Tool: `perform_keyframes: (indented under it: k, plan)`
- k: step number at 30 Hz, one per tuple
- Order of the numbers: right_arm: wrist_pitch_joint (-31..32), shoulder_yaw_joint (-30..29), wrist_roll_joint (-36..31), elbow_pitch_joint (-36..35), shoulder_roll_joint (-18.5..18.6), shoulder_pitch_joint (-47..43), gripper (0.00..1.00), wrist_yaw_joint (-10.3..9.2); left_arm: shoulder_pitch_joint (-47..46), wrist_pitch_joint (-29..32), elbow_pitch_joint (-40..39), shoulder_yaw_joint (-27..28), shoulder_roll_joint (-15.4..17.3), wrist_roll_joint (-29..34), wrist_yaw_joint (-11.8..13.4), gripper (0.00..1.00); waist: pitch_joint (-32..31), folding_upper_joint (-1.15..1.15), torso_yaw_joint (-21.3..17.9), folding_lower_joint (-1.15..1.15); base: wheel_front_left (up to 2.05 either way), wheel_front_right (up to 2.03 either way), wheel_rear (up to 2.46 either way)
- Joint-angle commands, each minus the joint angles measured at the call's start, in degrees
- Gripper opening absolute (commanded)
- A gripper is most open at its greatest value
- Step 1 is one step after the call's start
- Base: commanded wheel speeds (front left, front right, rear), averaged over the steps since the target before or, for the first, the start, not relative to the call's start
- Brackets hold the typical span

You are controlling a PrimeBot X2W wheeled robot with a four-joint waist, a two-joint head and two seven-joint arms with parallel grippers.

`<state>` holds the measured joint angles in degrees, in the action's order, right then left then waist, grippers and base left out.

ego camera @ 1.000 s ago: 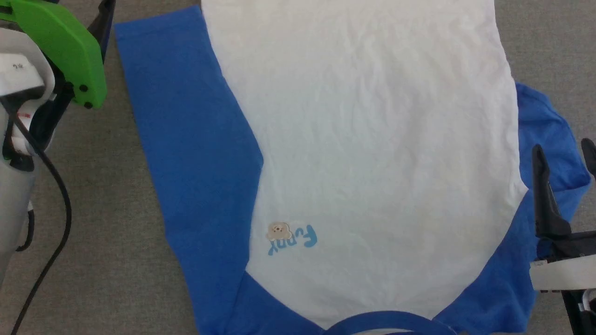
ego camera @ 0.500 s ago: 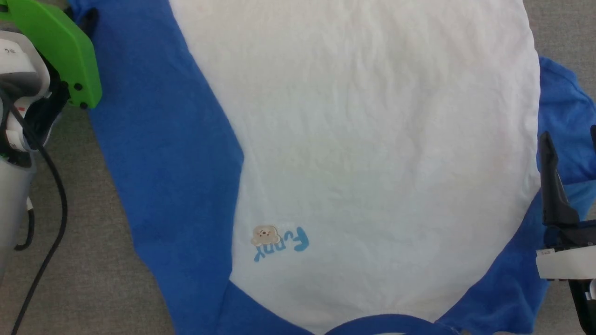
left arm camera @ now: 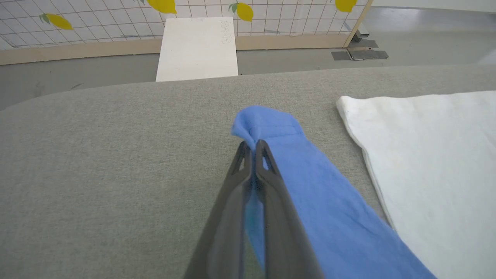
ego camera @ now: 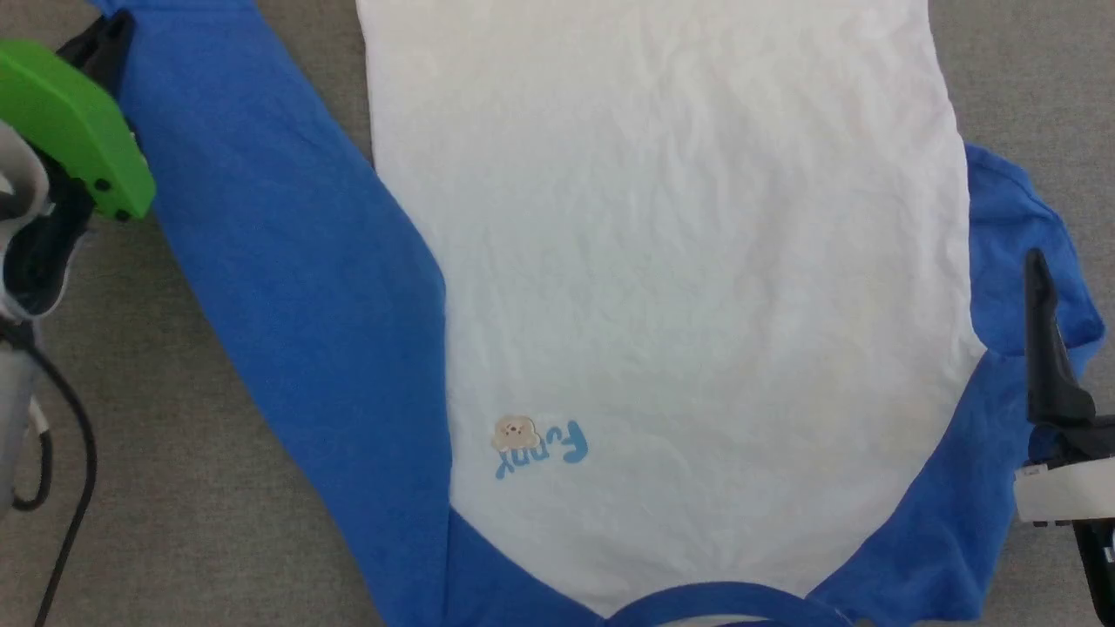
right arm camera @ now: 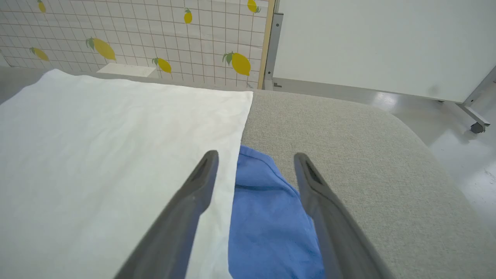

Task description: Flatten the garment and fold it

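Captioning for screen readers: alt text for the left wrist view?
The left gripper, dark fingers shut, pinches the cuff of the bright blue sleeve of a white T-shirt lying on a grey fabric surface. A lemon-print grid wall is behind.

A grey fabric tabletop (left arm camera: 97, 162) spreads beneath the left gripper (left arm camera: 252, 145). Beyond its fingertips, past the table's far edge, a pale board (left arm camera: 197, 48) stands before a lemon-printed grid wall (left arm camera: 116, 19). Ahead and to the right of the right gripper (right arm camera: 255, 157) is a white panel (right arm camera: 368, 46) on a castered frame (right arm camera: 476, 126).
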<state>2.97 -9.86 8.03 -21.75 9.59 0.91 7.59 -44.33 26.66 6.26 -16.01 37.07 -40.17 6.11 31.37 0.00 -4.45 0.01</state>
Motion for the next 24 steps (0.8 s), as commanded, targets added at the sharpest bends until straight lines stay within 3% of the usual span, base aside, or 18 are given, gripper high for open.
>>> perform_keyframes:
  k: [1, 7, 12, 17, 24]
  plan:
    - [0.3, -0.3, -0.4, -0.2, -0.6, -0.9, 1.00, -0.10, 2.0, -0.8, -0.8, 1.2, 1.3, -0.9, 0.2, 0.00, -5.6, 0.00, 1.8, -0.01, 0.00, 0.00, 0.00]
    - [1.6, -1.1, -1.4, -0.6, -2.3, -4.2, 1.00, -0.10, 11.5, -3.8, -4.8, 7.9, 5.7, -4.7, 0.6, 0.00, -12.9, 0.00, 3.4, -0.01, 0.00, 0.00, 0.00]
    - [2.6, -1.5, -1.9, -1.1, -3.6, -7.1, 1.00, -0.10, 22.4, -6.3, -10.4, 14.9, 7.4, -8.5, 2.5, 0.00, -17.2, 0.00, 4.8, -0.01, 0.00, 0.00, 0.00]
    - [3.3, -1.2, -2.3, -1.4, -4.6, -8.9, 1.00, -0.10, 35.9, -9.8, -17.3, 22.2, 6.5, -11.0, 4.7, 0.00, -20.6, 0.00, 5.9, -0.01, 0.00, 0.00, 0.00]
    - [4.1, -1.6, -2.7, -2.2, -5.6, -10.8, 1.00, -0.10, 48.0, -12.6, -29.1, 29.0, 2.0, -15.4, 5.6, 0.00, -23.5, 0.00, 6.6, -0.01, 0.00, 0.00, 0.00]
